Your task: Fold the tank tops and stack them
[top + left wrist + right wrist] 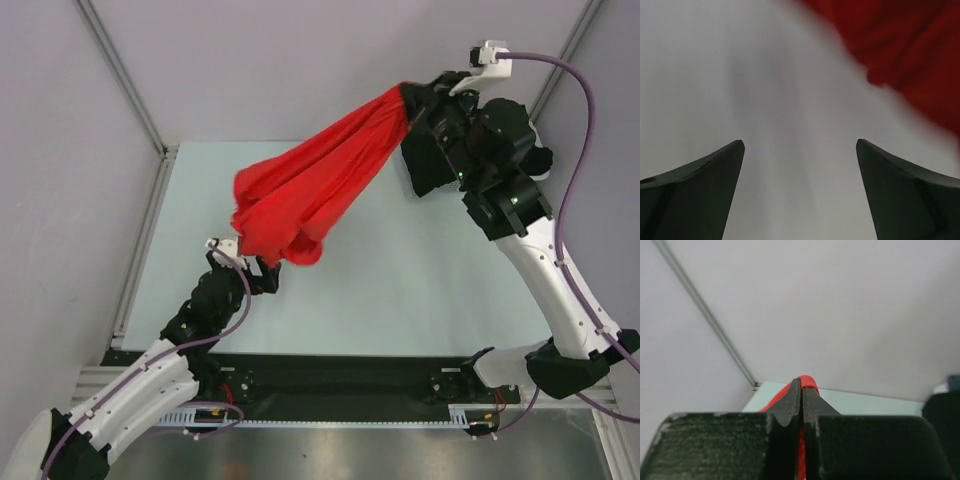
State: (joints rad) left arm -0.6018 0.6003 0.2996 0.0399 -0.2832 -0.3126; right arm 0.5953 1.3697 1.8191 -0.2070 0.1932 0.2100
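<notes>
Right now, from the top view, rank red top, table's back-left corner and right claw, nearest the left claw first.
1. Red top, hanging just beside the left claw.
2. Table's back-left corner, behind, leftward.
3. Right claw, raised back right, gripping the top.
</notes>
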